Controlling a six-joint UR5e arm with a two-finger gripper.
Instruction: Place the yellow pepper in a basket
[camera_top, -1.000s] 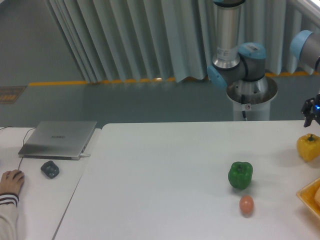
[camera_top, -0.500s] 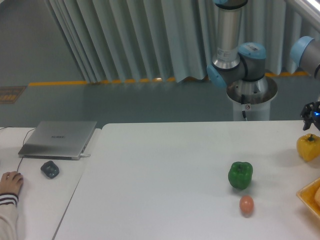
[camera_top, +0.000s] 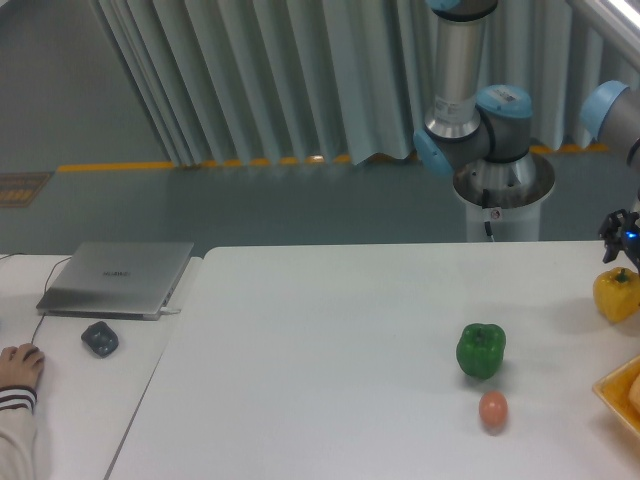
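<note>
The yellow pepper (camera_top: 616, 294) sits upright on the white table at the far right edge of the view. Just above and behind it hangs my gripper (camera_top: 624, 242), black with a blue light; it is partly cut off by the frame edge, so its fingers do not show clearly. Whether it touches the pepper is unclear. The basket (camera_top: 622, 392) shows only as a yellow-orange corner at the lower right, in front of the pepper.
A green bell pepper (camera_top: 481, 350) stands mid-right on the table, with a small orange-pink egg-shaped thing (camera_top: 492, 410) in front of it. On the left desk lie a laptop (camera_top: 118, 277), a dark mouse (camera_top: 99, 338) and a person's hand (camera_top: 20, 366). The arm's base (camera_top: 500, 185) rises behind the table.
The gripper has moved a little lower, staying just above the yellow pepper. The pepper and the other objects have not moved.
</note>
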